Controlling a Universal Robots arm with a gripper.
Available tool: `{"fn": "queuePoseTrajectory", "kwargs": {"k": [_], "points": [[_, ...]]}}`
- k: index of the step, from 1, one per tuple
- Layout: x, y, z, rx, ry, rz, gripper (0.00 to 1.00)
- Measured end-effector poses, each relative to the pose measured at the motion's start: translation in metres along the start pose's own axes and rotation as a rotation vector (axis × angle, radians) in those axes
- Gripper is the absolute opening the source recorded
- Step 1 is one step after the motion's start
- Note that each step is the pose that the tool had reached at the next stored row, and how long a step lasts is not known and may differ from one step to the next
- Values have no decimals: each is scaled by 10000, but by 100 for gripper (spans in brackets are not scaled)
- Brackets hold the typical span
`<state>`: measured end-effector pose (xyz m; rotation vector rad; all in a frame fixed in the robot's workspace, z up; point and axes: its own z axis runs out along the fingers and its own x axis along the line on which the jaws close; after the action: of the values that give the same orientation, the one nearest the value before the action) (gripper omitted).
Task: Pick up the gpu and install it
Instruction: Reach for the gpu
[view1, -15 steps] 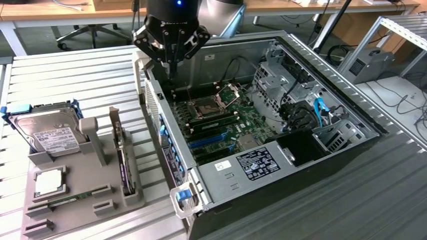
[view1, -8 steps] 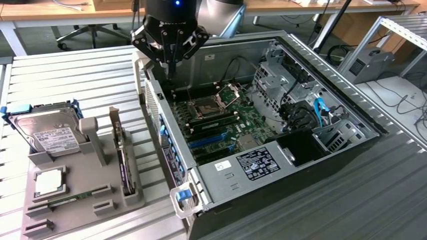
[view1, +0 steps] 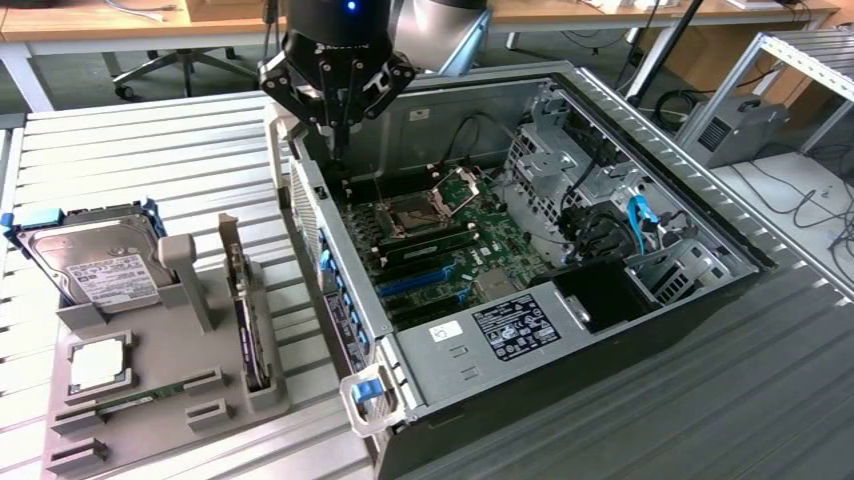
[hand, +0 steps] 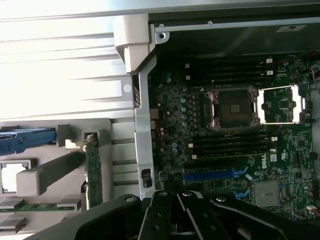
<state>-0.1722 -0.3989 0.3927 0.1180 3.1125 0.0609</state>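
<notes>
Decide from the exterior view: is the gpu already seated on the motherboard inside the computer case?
No, the gpu stands on edge in the grey holder outside the case.

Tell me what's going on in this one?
The robot arm's gripper hangs over the open computer case, just inside its wall on the exterior view's left. Its fingers are shut with nothing in them. The gpu stands on edge in the grey holder beside the case, not yet picked up, with a hard drive next to it. Nothing is installed in the motherboard's blue slots.
</notes>
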Motion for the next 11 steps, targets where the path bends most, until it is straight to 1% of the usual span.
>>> {"fn": "queuePoseTrajectory", "kwargs": {"k": [11], "points": [[40, -3, 0, 6, -1, -1, 11]]}}
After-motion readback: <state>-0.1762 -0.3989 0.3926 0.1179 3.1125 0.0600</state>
